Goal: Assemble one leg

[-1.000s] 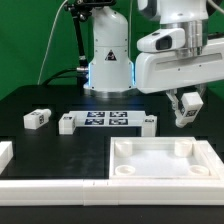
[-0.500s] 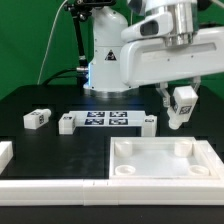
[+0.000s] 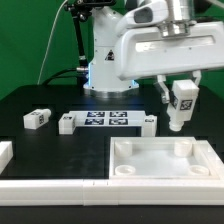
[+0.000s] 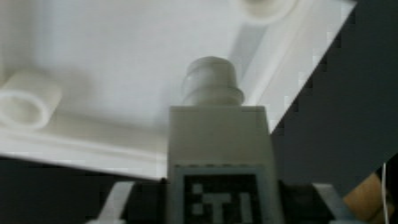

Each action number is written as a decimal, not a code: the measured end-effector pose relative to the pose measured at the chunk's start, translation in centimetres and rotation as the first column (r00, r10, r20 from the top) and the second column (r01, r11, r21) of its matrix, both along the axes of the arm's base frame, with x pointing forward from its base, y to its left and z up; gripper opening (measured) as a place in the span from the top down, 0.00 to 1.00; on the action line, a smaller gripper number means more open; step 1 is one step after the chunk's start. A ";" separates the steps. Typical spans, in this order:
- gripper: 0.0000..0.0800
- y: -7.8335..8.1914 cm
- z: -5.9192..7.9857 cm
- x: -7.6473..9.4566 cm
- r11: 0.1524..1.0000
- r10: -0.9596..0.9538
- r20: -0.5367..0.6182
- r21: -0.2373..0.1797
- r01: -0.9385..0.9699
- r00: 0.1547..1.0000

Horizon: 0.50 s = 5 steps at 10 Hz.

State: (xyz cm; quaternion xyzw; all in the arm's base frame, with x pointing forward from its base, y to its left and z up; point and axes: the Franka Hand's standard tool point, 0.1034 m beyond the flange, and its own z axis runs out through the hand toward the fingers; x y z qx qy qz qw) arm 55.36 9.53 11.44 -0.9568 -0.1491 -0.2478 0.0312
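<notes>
My gripper (image 3: 181, 92) is shut on a white leg (image 3: 180, 106) with a black-and-white tag, holding it upright in the air above the far right part of the large white square panel (image 3: 160, 178). In the wrist view the held leg (image 4: 217, 130) points its round peg at the panel (image 4: 125, 60), between two round corner sockets (image 4: 29, 96). Three more legs lie on the table: one (image 3: 37, 118) at the exterior view's left, one (image 3: 67, 124) and one (image 3: 147, 123) at the ends of the marker board (image 3: 107, 119).
The white robot base (image 3: 108, 55) stands at the back. A white wall piece (image 3: 45, 187) runs along the front edge, with another white piece (image 3: 4, 152) at the exterior view's far left.
The gripper has carried the leg upward and slightly toward the exterior view's left, and the arm has swung further over the scene.
</notes>
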 end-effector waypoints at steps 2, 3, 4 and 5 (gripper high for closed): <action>0.64 -0.1 -0.8 -0.7 1.000 -0.005 0.017 0.003 0.005 1.000; 0.64 0.5 -0.5 0.1 1.000 0.002 0.009 0.006 -0.002 1.000; 0.64 0.9 -0.2 1.4 1.000 0.003 0.013 0.013 -0.003 1.000; 0.64 1.2 -0.2 2.7 1.000 0.002 0.014 0.020 -0.002 1.000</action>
